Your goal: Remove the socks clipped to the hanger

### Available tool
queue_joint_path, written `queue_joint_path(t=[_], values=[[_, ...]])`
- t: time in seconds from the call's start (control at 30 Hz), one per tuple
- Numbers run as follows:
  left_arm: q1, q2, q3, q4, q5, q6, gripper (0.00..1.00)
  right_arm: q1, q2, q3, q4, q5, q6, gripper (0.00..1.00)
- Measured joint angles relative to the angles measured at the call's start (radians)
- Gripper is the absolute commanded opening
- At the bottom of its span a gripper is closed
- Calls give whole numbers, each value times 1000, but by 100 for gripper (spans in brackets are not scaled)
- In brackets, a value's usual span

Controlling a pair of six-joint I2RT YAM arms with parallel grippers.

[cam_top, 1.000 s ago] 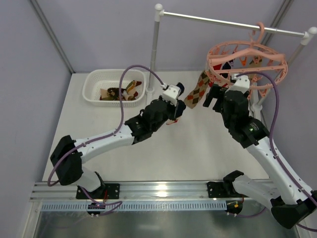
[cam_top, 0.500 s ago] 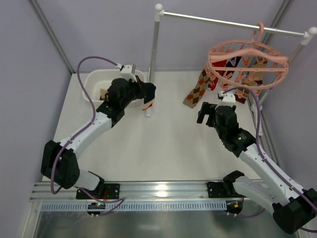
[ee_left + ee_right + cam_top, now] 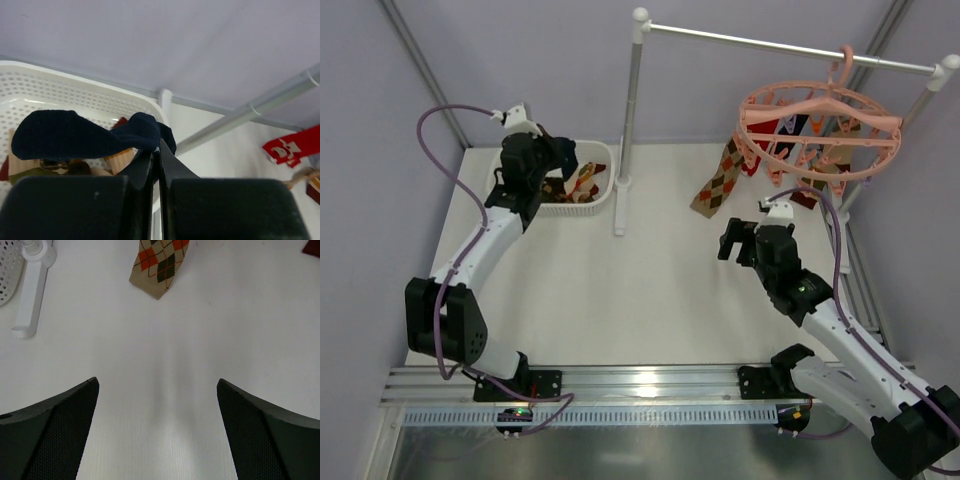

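Observation:
The salmon-pink ring hanger (image 3: 868, 112) hangs from the white rail at the back right. A brown argyle sock (image 3: 718, 180) hangs from its left side and also shows in the right wrist view (image 3: 160, 262). More socks, dark and red (image 3: 807, 127), are clipped under the ring. My left gripper (image 3: 560, 157) is over the white basket (image 3: 508, 196). It is shut on a dark navy sock (image 3: 85, 134), with the jaws (image 3: 159, 147) pressed together on its end. My right gripper (image 3: 735, 240) is open and empty (image 3: 157, 381), low over the table in front of the argyle sock.
The basket (image 3: 75, 85) holds several loose socks (image 3: 582, 180). The rail stand's white pole (image 3: 631, 100) and foot (image 3: 618, 212) stand between basket and hanger; the foot shows in the right wrist view (image 3: 31, 295). A red sock (image 3: 292, 146) hangs at the right.
My left arm has swung left from the table's middle to over the basket, carrying the navy sock. My right gripper has drawn back and down from the hanger.

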Motion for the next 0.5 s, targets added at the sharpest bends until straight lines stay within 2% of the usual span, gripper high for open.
queue_joint_path(t=[0.07,0.13,0.2,0.23,0.27,0.33,0.37,0.5], values=[[4,15,16,1,-74,12,3,-4,-8,-2,3,-3,0,100],[3,33,26,2,-143,25,13,-6,-21,-6,6,-7,0,100],[2,53,27,2,-211,38,27,-9,-40,-14,6,-11,-1,100],[2,69,27,2,-248,49,37,-11,-50,-18,5,-12,-1,100],[2,80,27,2,-271,59,54,-13,-61,-22,5,-14,-3,100],[3,108,27,1,-314,79,76,-18,-82,-27,5,-18,-4,100],[3,121,27,1,-329,86,99,-21,-91,-28,4,-19,-5,100],[2,171,55,-29,-365,103,100,-32,-110,-28,5,-26,-8,100]])
